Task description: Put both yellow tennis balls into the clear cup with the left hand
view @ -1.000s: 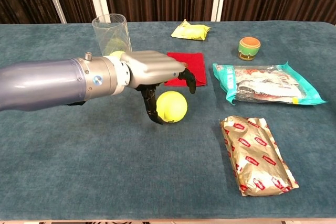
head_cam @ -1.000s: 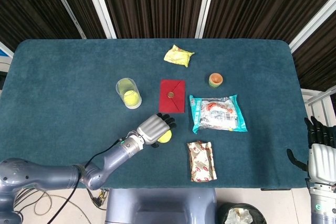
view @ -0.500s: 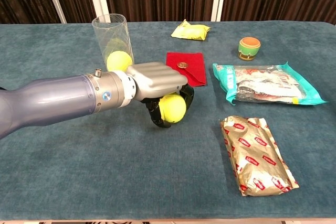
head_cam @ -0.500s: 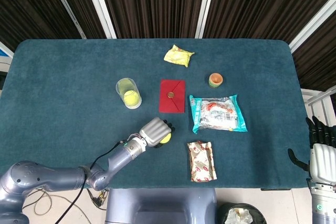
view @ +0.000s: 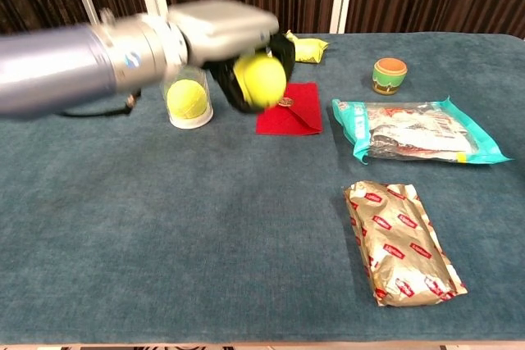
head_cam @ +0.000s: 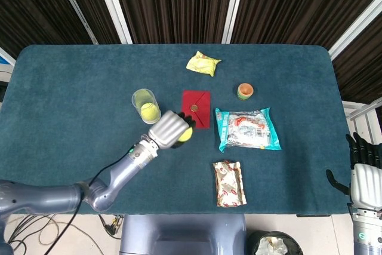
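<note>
Tennis ball (view: 260, 79) sits gripped in my left hand (view: 234, 38), raised off the table beside the clear cup (head_cam: 146, 106); my right hand (head_cam: 364, 174) looks spread, though partly cropped.

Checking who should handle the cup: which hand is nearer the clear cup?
Left. The left hand, holding a tennis ball, hovers just beside the clear cup; the right hand is off the table's right edge.

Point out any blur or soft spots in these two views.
Chest view: the left hand and its arm are smeared by motion blur, the tennis ball it holds slightly soft; the snack packets stay sharp. Head view: mostly crisp, the hand only faintly soft.
</note>
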`<control>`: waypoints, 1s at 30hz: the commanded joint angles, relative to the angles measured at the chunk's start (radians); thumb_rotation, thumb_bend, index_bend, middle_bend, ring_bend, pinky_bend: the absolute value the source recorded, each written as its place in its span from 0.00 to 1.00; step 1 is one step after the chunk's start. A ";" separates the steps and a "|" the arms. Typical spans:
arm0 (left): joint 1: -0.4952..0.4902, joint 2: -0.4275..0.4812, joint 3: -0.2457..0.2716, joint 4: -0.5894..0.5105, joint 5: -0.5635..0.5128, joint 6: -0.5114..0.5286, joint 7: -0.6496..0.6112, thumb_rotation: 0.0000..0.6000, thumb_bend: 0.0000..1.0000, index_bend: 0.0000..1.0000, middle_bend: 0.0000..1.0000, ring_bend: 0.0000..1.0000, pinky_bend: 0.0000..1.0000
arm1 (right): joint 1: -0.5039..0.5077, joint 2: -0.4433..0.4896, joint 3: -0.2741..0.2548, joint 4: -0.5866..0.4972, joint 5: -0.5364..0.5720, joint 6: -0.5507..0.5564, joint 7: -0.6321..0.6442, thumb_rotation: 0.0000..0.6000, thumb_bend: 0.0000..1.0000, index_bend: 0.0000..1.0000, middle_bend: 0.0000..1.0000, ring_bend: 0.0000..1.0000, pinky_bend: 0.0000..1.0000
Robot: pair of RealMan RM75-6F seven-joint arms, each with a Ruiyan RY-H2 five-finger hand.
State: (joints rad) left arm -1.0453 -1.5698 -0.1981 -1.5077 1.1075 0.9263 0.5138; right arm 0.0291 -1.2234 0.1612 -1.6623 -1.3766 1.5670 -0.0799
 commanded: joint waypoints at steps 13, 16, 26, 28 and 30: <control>0.068 0.192 -0.093 -0.052 -0.156 0.075 0.001 1.00 0.36 0.45 0.46 0.39 0.57 | 0.005 -0.013 -0.007 0.005 -0.005 -0.007 -0.023 1.00 0.34 0.00 0.00 0.05 0.07; 0.073 0.189 -0.085 -0.027 -0.160 0.064 -0.014 1.00 0.36 0.45 0.46 0.39 0.57 | 0.007 -0.017 -0.008 0.007 -0.005 -0.009 -0.030 1.00 0.34 0.00 0.00 0.05 0.07; 0.069 0.155 -0.061 0.039 -0.137 0.039 -0.043 1.00 0.34 0.44 0.44 0.39 0.56 | 0.006 -0.017 -0.006 0.008 -0.004 -0.005 -0.030 1.00 0.34 0.00 0.00 0.05 0.07; 0.068 0.154 -0.056 0.045 -0.134 0.035 -0.041 1.00 0.34 0.44 0.44 0.38 0.56 | 0.005 -0.017 -0.004 0.008 -0.004 -0.003 -0.028 1.00 0.34 0.00 0.00 0.05 0.07; 0.067 0.153 -0.051 0.052 -0.132 0.034 -0.033 1.00 0.30 0.43 0.42 0.37 0.54 | 0.005 -0.016 -0.004 0.008 -0.003 -0.003 -0.026 1.00 0.34 0.00 0.00 0.05 0.07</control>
State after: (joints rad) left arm -0.9774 -1.4165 -0.2513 -1.4589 0.9741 0.9613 0.4775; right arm 0.0339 -1.2395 0.1569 -1.6546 -1.3798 1.5645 -0.1058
